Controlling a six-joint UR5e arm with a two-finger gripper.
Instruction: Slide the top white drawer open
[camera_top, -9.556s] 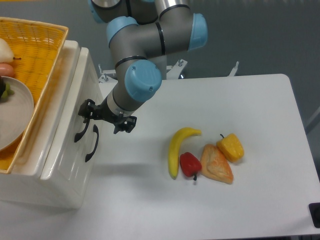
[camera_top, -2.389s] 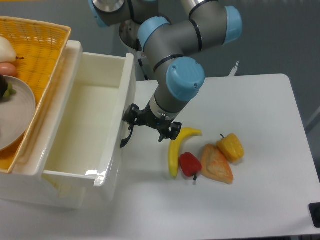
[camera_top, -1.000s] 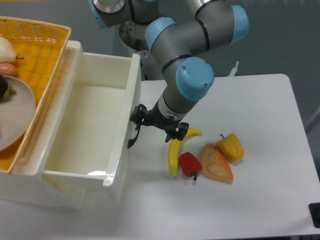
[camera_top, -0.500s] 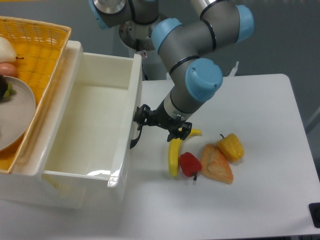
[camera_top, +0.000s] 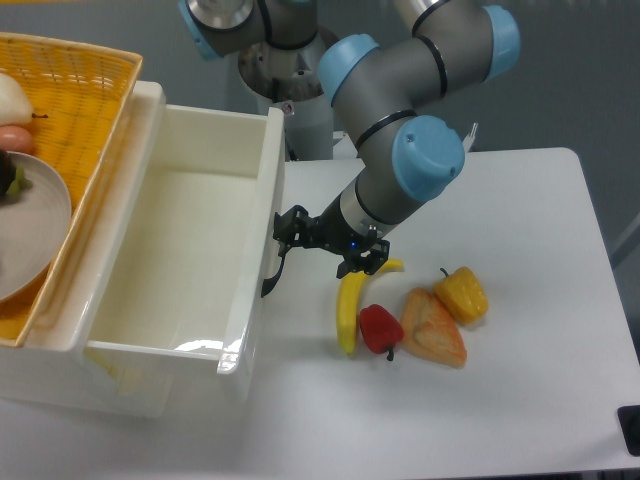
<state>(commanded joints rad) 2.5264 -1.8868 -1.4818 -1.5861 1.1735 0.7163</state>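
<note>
The top white drawer stands pulled far out of the cabinet, its white inside bare. Its curved black handle hangs on the front panel, facing the table. My gripper sits just right of that panel, near the handle's upper end. Its fingers are wide open and hold nothing. The lower drawer is hidden beneath the open one.
A yellow wicker basket with a plate and food rests on the cabinet top. Close to my wrist on the table lie a banana, a red pepper, a pastry and a yellow pepper.
The drawer has gone from closed to pulled far out to the right. In the last half second my gripper drew slightly right.
</note>
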